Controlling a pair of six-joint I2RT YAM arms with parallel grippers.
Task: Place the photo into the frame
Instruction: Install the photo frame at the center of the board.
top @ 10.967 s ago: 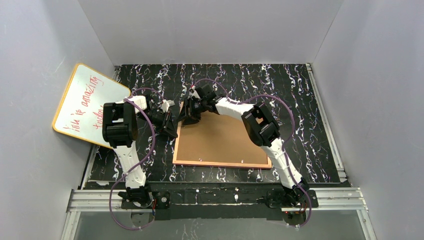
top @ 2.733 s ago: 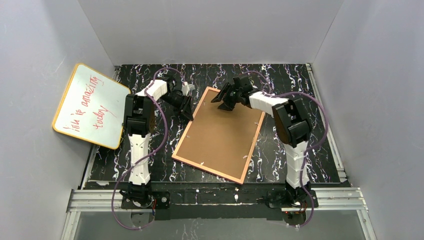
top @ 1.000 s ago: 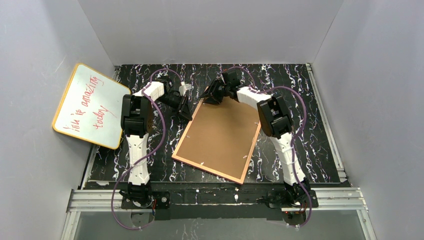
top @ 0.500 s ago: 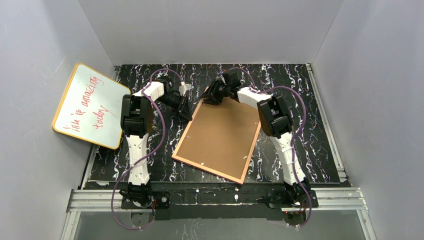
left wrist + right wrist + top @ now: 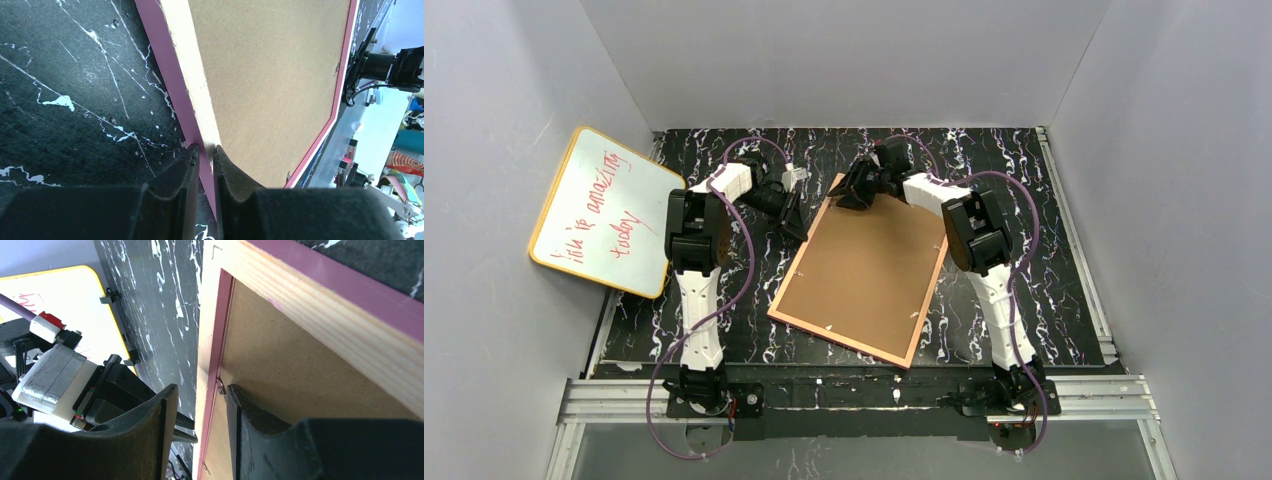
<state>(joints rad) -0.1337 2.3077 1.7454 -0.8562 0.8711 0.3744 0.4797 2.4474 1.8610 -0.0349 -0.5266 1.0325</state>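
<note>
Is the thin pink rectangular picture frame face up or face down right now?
Face down: the frame shows its brown backing board and bare wooden rear rim upward.

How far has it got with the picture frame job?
Early. Done: the frame lies face down with its brown backing board up. In hand: the left end effector pinches a side rail; the right end effector stands open astride the rail at the far corner, beside a small metal tab. Left: taking the back out and putting in the photo, which no view shows.
</note>
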